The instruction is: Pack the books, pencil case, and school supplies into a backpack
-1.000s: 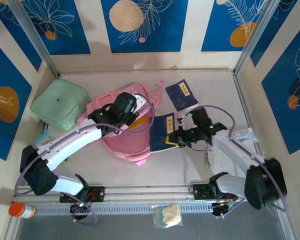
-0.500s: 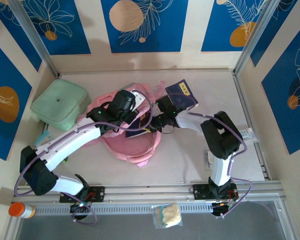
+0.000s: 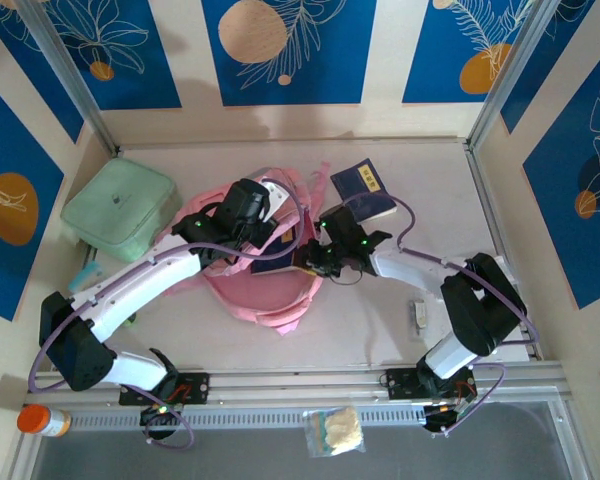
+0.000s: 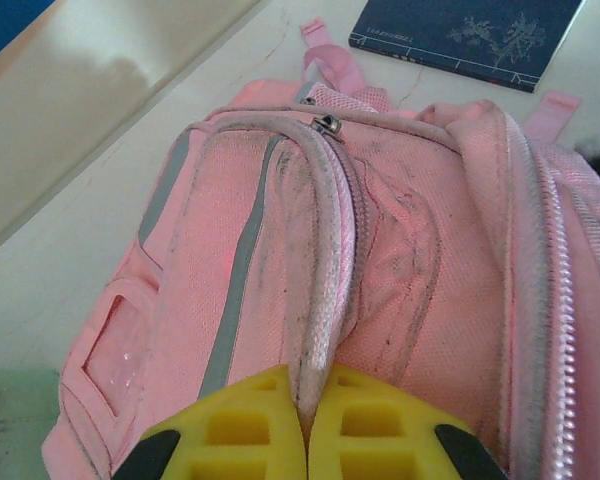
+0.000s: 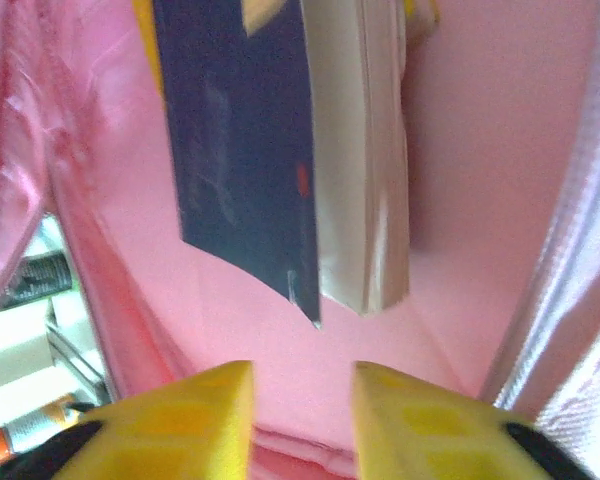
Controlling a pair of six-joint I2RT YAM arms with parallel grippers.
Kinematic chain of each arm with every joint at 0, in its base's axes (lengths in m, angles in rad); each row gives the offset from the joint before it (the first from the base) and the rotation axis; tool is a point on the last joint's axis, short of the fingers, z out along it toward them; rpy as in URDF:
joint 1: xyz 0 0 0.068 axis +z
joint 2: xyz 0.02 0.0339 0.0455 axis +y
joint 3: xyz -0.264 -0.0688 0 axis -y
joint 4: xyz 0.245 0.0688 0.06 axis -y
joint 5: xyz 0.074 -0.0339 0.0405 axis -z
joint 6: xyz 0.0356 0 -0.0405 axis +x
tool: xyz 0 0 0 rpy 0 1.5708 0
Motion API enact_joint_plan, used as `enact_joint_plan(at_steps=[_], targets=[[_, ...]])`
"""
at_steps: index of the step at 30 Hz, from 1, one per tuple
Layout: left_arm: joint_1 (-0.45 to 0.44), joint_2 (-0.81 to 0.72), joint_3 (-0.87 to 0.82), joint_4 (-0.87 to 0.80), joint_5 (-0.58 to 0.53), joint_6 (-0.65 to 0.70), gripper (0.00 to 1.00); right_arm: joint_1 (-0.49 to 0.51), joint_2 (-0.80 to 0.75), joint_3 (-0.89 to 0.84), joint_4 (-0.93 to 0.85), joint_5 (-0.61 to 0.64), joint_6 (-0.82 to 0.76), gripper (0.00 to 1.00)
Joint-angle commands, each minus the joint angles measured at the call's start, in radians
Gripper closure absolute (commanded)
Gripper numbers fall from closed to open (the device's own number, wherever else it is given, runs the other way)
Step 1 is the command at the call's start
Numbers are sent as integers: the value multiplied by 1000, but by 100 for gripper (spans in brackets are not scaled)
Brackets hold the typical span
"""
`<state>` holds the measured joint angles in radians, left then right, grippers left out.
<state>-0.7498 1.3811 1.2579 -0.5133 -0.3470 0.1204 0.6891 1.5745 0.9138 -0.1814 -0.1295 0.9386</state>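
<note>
Packet (image 3: 335, 430) and orange-capped bottle (image 3: 38, 419): in front of the table's (image 3: 380, 330) near edge, at centre and at the left corner. Backpack (image 3: 252, 293): pink, mid-table, left of centre, mouth facing right. Left gripper (image 4: 307, 400): jaws closed tight on the backpack's piped zipper rim, on its upper side. Right gripper (image 5: 302, 390): just inside the backpack's mouth, pink lining on either side, jaws partly apart with nothing between them. Book (image 5: 245, 150): navy, inside the backpack, just beyond the right fingertips and clear of them, its page edge turned right. Second book (image 3: 363, 190): navy with a label, flat on the table beyond the backpack, toward the far edge, right of centre. Pouch (image 3: 117, 208): mint green, far-left corner, beside the backpack.
</note>
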Motion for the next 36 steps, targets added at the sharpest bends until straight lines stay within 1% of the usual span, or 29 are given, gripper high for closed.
enact_joint_plan(at_steps=[1,4,6,9,11,13,16,18,20,23,26,29,30,32,34,35,36], targets=[[10,-60,36,110,21,-24,100,48,67,-15,15,67,50,80],[11,-58,43,97,31,-28,100,73,133,63,30,129,46,89],[11,-63,38,96,33,-30,100,69,149,82,113,193,40,95],[12,-76,24,105,36,-40,100,48,158,86,234,243,63,96],[13,-79,23,98,25,-53,100,36,169,92,264,248,105,96],[14,-74,31,87,20,-68,100,43,175,93,280,263,111,96],[16,-64,28,92,36,-69,100,50,158,69,296,217,73,95],[16,-55,30,81,43,-76,100,52,92,5,331,196,44,95],[15,-58,18,81,68,-91,100,50,-6,-60,335,175,-3,91],[16,-74,-22,81,126,-131,100,41,-164,-79,151,195,-78,84],[14,-82,-72,55,183,-176,100,26,-318,-96,-25,247,-150,77],[13,-99,-130,39,202,-226,100,-34,-432,-109,-149,260,-222,68],[13,-106,-147,28,210,-241,100,-65,-451,-96,-199,255,-248,63],[12,-120,-177,19,250,-264,100,-158,-457,-61,-293,239,-268,60],[12,-136,-203,21,306,-291,100,-286,-447,-51,-309,183,-284,55],[13,-138,-206,22,333,-302,98,-342,-431,-49,-301,144,-291,52],[13,-137,-201,14,375,-324,88,-399,-406,-42,-297,109,-299,49]])
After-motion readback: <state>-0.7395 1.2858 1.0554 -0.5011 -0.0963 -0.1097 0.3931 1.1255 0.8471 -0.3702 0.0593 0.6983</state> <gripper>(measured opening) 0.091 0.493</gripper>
